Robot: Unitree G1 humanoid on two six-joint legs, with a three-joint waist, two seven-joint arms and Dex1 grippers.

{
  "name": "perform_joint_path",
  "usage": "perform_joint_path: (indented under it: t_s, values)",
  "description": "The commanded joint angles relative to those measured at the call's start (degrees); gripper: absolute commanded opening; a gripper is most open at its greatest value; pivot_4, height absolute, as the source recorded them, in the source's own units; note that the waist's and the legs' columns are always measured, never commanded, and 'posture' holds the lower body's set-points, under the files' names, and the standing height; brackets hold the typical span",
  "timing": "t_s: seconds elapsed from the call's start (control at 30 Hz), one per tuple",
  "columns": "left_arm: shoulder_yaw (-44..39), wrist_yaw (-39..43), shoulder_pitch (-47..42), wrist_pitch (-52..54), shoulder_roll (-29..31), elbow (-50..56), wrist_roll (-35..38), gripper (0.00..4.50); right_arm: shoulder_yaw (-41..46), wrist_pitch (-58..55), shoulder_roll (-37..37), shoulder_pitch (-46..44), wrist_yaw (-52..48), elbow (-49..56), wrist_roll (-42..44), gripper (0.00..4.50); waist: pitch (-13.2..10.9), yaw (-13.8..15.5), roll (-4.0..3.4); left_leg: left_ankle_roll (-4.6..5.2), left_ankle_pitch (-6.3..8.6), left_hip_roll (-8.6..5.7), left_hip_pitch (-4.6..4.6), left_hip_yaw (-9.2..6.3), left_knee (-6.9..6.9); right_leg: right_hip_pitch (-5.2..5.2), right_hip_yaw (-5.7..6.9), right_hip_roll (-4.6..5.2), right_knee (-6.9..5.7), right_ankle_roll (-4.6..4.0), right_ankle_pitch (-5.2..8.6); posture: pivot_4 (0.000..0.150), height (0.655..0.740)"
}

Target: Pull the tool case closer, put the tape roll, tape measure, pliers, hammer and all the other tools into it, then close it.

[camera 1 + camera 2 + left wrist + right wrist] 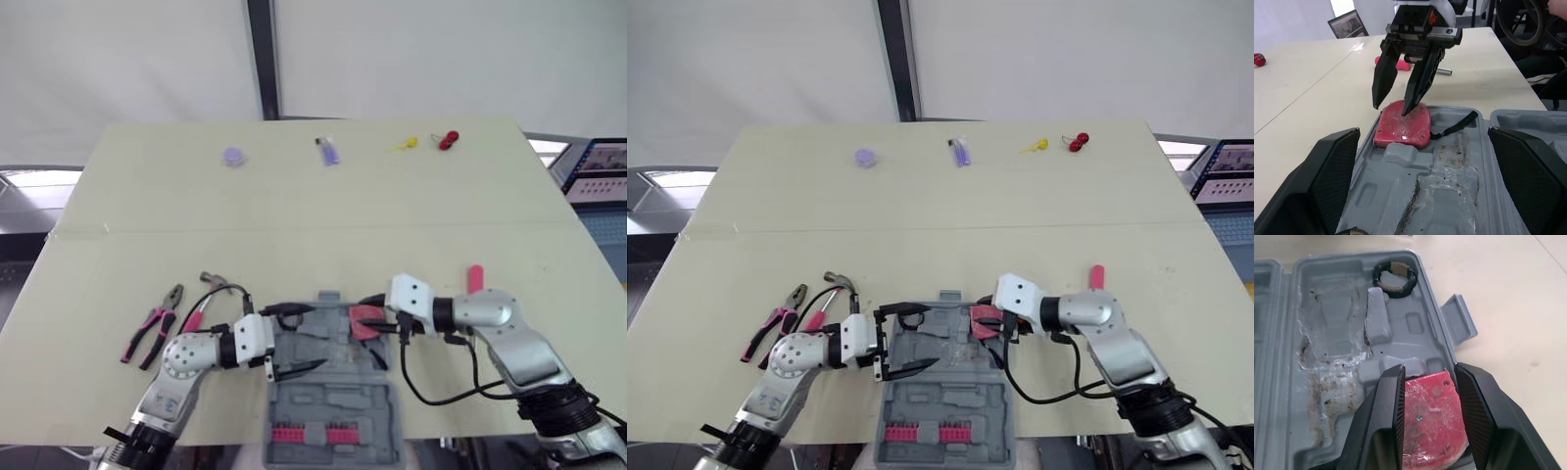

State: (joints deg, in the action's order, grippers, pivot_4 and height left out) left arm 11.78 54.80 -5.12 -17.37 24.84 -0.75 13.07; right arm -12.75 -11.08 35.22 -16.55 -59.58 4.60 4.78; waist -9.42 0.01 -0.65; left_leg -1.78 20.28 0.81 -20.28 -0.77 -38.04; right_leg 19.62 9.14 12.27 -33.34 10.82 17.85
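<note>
Tabletop (pixel 392 206) beige — tool case (pixel 333 411) open, white wall (pixel 441 59) behind

Laptop (pixel 600 168) beside table (pixel 294 196); at far edge, perhaps red cherries (pixel 449 140)

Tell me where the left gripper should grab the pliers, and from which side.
Grip the pliers across both pink handles just behind the pivot, coming straight down with the open left gripper. They lie flat on the table, handles splayed toward the robot. The hammer lies close on the case side, so a sideways approach looks cramped.

Red tape measure (pixel 1400 132) flat in open grey tool case (pixel 1459 196)
</note>
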Motion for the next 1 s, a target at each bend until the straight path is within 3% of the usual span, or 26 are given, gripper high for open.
perform_joint_path:
  t_s: [0.03,1.0]
  values:
    - [-0.69,-0.16,0.51,-0.06,0.37,1.62,0.48,4.50,0.60,3.23,-0.33,0.35,-0.07,-1.57,0.83,1.70,0.00,-0.03,0.00,0.00,0.00,0.00,0.00,0.00,0.00,0.00,0.00,0.00,0.00,0.00,0.00,0.150,0.7400]
    - [-2.22,-0.08,2.30,1.43,1.64,3.68,0.80,4.50,-3.41,17.65,-6.23,4.95,-1.67,-24.21,-0.61,1.70,0.80,-0.09,0.55,0.00,0.00,0.04,0.24,0.00,0.03,-0.25,0.00,-0.02,0.00,0.00,0.00,0.150,0.7400]
